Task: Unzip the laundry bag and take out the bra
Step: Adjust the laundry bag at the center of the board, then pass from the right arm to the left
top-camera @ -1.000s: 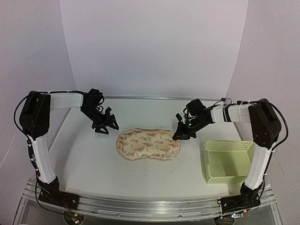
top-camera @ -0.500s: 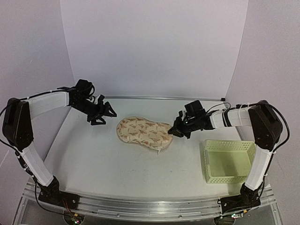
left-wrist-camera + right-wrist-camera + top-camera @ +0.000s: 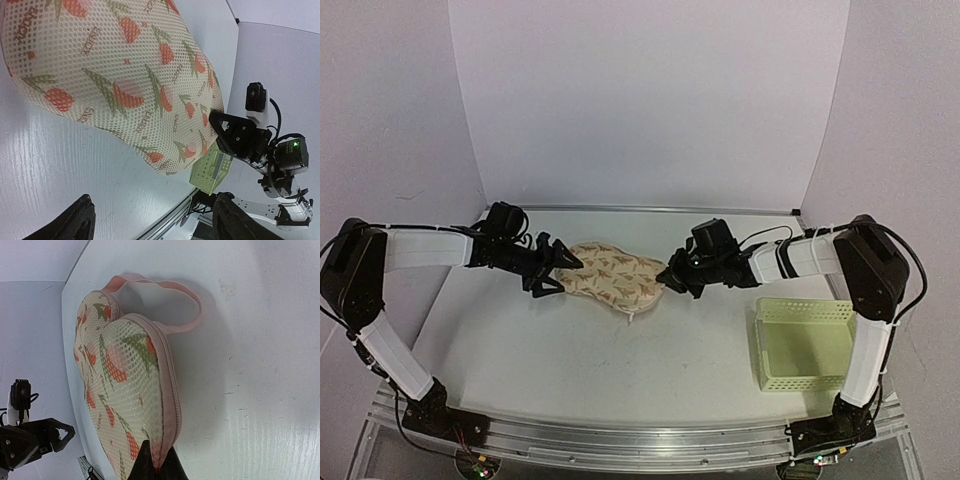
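Puffy, pink-edged, leaf-printed mesh laundry bag (image 3: 610, 275) lies on the table (image 3: 620, 360).

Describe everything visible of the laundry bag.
The laundry bag is a peanut-shaped beige mesh pouch with orange-red and green leaf print, pink edge binding and a pink loop. It looks zipped shut. It lies tilted on the table, one end pinched by the shut right gripper; the open left gripper faces its other end, not gripping.

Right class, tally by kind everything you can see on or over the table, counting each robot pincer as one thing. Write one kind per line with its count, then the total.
laundry bag: 1
basket: 1
pincers: 2 (left pincer, right pincer)
Total: 4
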You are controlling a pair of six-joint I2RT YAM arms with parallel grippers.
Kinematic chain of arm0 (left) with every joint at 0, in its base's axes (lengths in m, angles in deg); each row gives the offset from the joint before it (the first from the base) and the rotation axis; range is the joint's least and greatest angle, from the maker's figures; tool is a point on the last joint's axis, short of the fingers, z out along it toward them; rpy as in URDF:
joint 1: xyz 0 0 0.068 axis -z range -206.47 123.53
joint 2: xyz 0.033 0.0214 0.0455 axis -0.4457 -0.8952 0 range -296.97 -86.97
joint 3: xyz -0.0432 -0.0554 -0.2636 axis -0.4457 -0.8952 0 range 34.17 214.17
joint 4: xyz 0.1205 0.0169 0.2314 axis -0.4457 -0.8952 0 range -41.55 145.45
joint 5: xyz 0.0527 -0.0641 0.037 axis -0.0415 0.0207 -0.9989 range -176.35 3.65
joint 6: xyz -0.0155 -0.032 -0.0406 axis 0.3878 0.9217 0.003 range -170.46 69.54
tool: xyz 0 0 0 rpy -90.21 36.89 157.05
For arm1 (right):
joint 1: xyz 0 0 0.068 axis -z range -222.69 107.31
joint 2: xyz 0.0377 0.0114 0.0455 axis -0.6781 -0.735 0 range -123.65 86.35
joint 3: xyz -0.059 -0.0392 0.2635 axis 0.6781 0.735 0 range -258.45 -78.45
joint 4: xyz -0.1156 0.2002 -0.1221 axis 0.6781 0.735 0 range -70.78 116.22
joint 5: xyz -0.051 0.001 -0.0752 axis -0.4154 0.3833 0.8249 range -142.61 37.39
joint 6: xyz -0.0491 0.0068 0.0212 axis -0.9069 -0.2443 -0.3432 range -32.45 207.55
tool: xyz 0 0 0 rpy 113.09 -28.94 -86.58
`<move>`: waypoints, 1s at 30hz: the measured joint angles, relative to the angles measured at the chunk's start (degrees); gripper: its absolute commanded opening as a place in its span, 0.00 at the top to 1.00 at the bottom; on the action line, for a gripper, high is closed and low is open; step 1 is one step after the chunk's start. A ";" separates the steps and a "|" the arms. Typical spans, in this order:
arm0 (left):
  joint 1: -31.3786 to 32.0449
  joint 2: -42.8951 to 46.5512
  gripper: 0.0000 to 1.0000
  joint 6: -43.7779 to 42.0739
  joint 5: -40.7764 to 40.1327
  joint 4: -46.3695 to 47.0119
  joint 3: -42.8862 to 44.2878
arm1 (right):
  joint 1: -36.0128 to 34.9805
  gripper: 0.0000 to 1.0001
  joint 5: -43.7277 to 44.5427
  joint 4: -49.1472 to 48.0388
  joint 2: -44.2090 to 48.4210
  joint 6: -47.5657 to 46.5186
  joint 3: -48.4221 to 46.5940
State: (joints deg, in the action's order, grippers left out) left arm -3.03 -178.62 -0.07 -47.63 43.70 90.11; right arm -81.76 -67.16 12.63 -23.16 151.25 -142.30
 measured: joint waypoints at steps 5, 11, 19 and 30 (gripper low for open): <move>2.27 -0.44 0.19 6.95 0.22 9.22 -3.76 | -1.22 1.00 1.79 -0.66 -0.31 1.46 -0.85; 5.03 -2.99 0.20 12.13 -0.52 17.77 -6.56 | -1.60 1.00 2.34 -1.97 -0.31 2.36 -1.86; 7.06 -10.54 0.22 17.42 -1.36 28.35 -7.80 | -1.86 1.00 2.60 -2.01 -0.31 2.86 -1.84; 9.03 -16.87 0.33 24.70 -2.32 40.72 -8.57 | -1.99 1.00 2.10 -3.23 -0.33 3.87 -1.46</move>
State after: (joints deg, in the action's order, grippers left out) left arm 6.00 -195.50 24.63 -49.94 84.42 81.55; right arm -83.75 -65.06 9.39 -23.49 155.12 -143.77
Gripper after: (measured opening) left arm 0.743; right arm 0.038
